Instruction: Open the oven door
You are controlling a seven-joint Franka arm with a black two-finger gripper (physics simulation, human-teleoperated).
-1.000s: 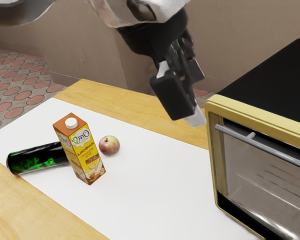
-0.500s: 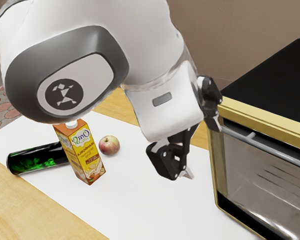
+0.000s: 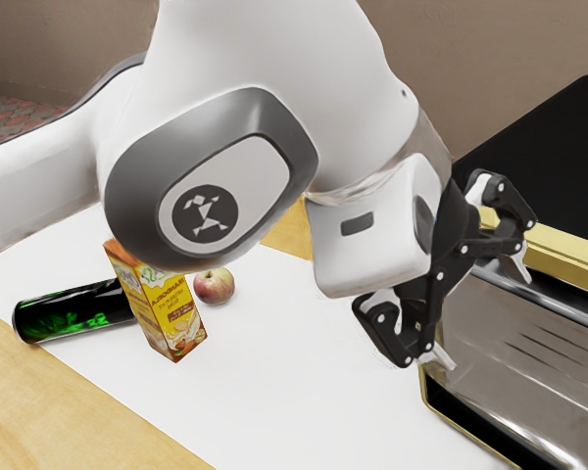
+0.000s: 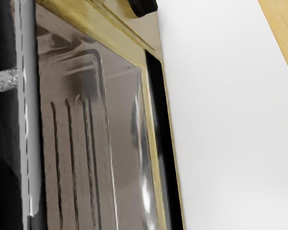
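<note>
Though partly white, wooden table [image 3: 49,411]; wall [image 3: 470,59]

Wall [image 3: 529,59]: plain, dull brown | floor [image 3: 15,122]: rounded reddish tiles set in grey, at the exterior view's upper left | desk [image 3: 88,421]: pale wood, broad white section [image 3: 284,401] across its top | light: soft, even

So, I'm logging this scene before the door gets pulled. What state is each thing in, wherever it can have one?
Oven door: shut.
Gripper: open, fingers wide apart, nothing held.
Juice carton: standing upright.
Dark can with green markings: lying on its side.
Apple: looks whole on the side that shows.
</note>
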